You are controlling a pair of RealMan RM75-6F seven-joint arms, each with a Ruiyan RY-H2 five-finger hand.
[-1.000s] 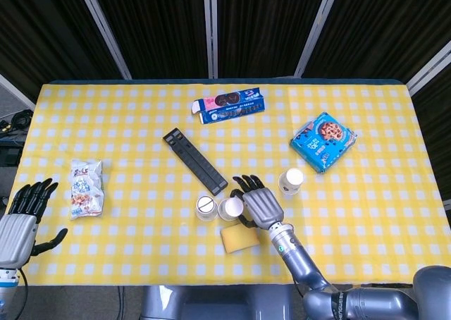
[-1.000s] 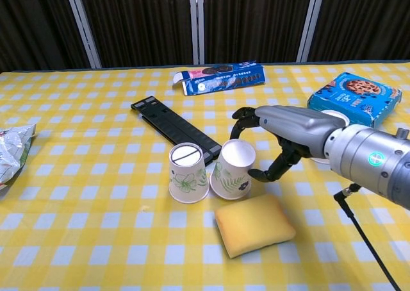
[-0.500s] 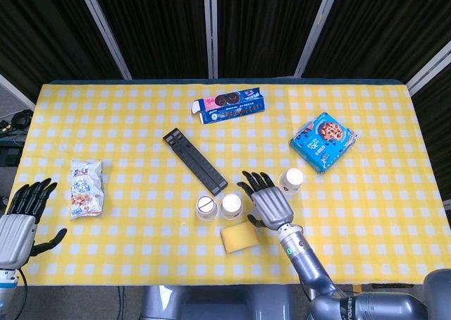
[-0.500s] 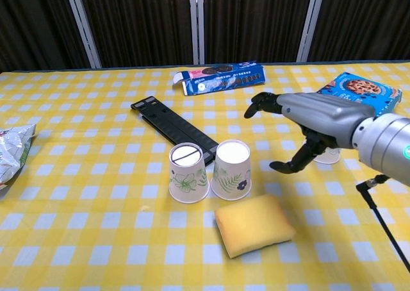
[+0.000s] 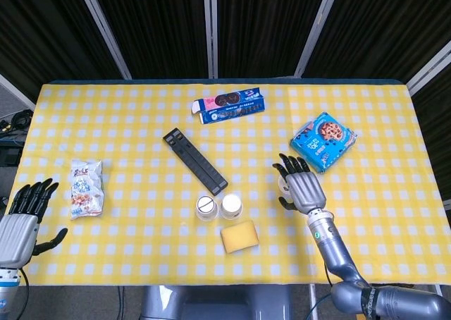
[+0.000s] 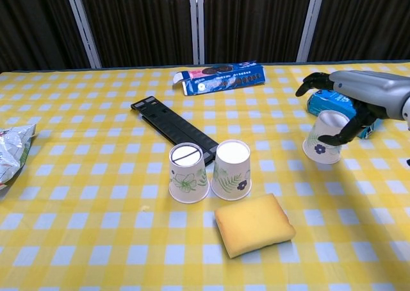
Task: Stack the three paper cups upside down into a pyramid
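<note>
Two inverted paper cups (image 6: 209, 170) stand touching; nothing is seen inside. The right hand (image 6: 359, 102), moved rightward, curls spread fingers (image 6: 318, 81) around the third cup (image 6: 323, 145).

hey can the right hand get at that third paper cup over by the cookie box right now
Probably yes. The right hand hangs open directly over the third paper cup, fingers curling around its side, with nothing between them. The blue cookie box sits just behind it but leaves the near side free.

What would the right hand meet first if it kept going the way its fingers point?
Probably the white floral paper cup: the right hand is cupped over it with fingers apart. Contact is unclear. Past it lies the blue cookie box.
</note>
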